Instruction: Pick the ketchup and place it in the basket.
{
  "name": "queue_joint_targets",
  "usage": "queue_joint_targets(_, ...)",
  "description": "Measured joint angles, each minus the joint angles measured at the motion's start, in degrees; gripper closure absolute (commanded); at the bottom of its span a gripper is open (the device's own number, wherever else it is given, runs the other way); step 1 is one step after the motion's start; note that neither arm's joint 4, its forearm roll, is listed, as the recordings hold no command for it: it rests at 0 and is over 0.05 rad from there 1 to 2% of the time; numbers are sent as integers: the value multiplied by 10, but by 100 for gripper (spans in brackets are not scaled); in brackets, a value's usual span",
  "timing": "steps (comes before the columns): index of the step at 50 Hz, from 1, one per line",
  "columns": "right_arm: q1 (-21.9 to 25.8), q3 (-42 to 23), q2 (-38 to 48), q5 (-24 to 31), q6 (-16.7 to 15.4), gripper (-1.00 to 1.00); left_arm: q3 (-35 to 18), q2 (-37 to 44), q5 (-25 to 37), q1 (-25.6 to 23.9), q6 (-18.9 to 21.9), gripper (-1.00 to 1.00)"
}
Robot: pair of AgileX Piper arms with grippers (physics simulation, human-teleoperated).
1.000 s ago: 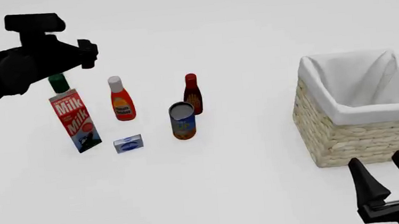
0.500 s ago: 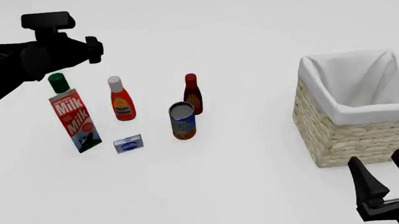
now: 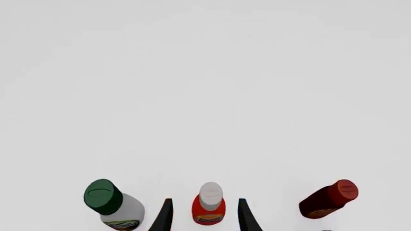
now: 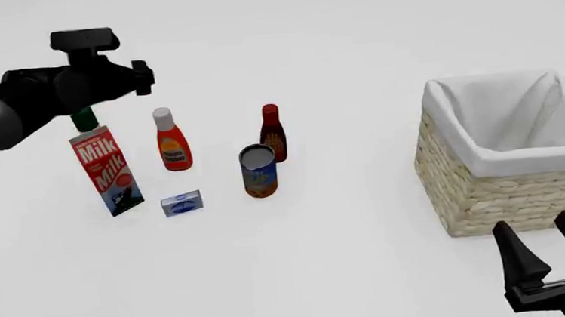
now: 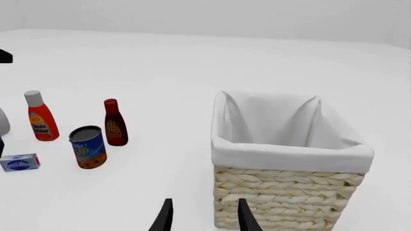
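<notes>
Both sets of jaws are spread wide and holding nothing: the left gripper (image 3: 205,216) hangs above the ketchup (image 4: 171,141), whose cap shows between its fingertips (image 3: 164,215) in the left wrist view, and the right gripper (image 4: 554,249) sits low, just in front of the basket (image 4: 510,160). Ketchup is standing upright on the table (image 4: 351,259), well apart from the basket off to its right, with the milk carton (image 4: 104,165) just left of it, the dark bottle (image 4: 272,133) to its right, and the can (image 4: 258,170) and small box (image 4: 181,203) nearer the arms.
</notes>
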Motion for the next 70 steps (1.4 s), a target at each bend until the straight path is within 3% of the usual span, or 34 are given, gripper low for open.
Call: queue_joint_targets(70,1,0,9,-10,14,-100,-52,113,-11,-13,16,-100)
